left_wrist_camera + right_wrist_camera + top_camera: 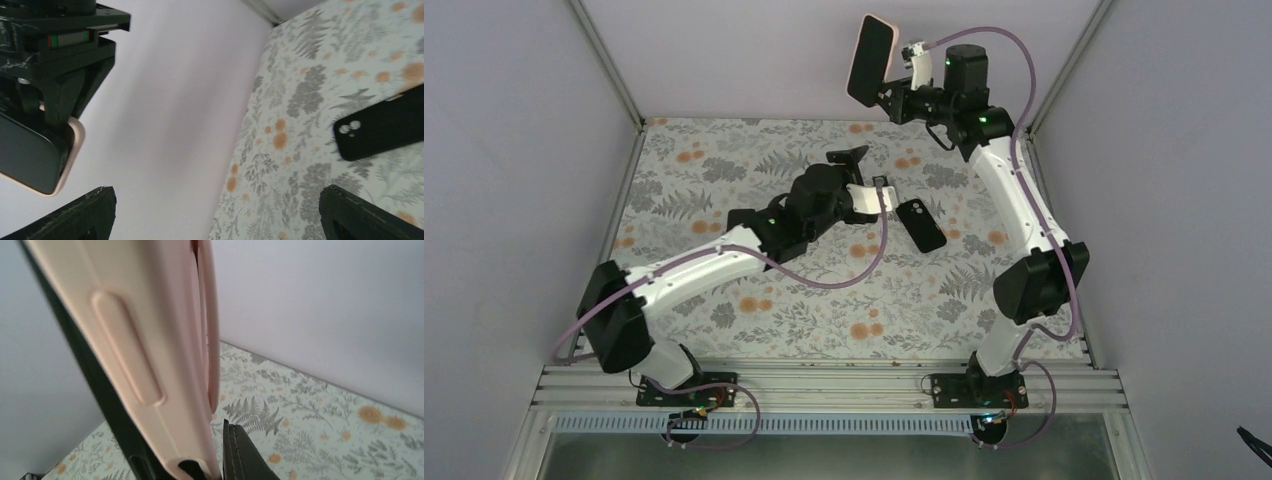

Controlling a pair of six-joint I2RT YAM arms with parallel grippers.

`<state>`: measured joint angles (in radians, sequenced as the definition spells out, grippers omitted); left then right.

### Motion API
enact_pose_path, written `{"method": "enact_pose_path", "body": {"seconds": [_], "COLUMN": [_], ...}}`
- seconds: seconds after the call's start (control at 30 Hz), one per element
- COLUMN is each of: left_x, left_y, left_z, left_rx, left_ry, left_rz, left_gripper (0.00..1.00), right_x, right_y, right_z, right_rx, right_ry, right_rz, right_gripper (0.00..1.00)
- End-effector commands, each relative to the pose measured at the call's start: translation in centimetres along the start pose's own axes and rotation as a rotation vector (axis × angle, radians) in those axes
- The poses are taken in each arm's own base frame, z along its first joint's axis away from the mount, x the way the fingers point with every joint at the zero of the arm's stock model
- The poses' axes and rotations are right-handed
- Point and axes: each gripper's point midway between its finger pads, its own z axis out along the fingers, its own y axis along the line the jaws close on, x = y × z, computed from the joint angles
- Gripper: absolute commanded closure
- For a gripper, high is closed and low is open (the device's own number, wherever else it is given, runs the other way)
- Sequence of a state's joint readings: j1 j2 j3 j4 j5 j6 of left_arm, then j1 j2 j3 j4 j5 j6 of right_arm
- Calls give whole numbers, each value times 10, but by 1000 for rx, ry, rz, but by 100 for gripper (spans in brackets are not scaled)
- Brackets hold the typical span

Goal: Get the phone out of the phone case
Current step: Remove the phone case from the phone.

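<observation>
A pink phone case [870, 58] with a dark phone [25, 157] seated in it is held upright, high over the table's far edge. My right gripper [894, 97] is shut on its lower end. In the right wrist view the case [150, 340] fills the left half, the phone's dark face shows along its left edge, and one black finger [245, 455] presses its back. My left gripper [862, 172] hangs over the middle of the table, to the lower left of the case. Its jaws [225, 220] are wide open with nothing between them.
A black phone-shaped slab [921, 224] with small pale circles at one corner lies flat on the floral tablecloth [724, 180], just right of the left gripper; it also shows in the left wrist view [385, 127]. Pale walls close in the back and sides.
</observation>
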<state>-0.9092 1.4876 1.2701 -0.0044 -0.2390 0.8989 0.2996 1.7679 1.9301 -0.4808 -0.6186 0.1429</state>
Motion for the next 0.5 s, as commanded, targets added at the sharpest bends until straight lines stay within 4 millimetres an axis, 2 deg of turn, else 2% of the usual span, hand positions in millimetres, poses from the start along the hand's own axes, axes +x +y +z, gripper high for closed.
{"method": "enact_pose_path", "body": {"seconds": [0.0,0.17,0.27,0.4,0.47], "left_x": [-30,-22,-18,-4,1], "left_y": [79,85,79,64,65], "left_z": [-11,-2,5,27,27], "left_rx": [-355,-561,-663,-727,-806], "left_ry": [-124,-160,-179,-141,-132], "left_rz": [-97,-75,-16,46,63], "left_gripper": [0,0,0,0,0], "right_x": [-19,-18,-16,-11,-9], "right_y": [0,-4,-5,-3,1], "right_z": [-1,0,1,2,1], "right_rx": [25,44,45,23,2], "right_ry": [-64,-64,-62,-50,-45], "right_rz": [45,44,48,53,49], "right_gripper": [97,97,97,97,97]}}
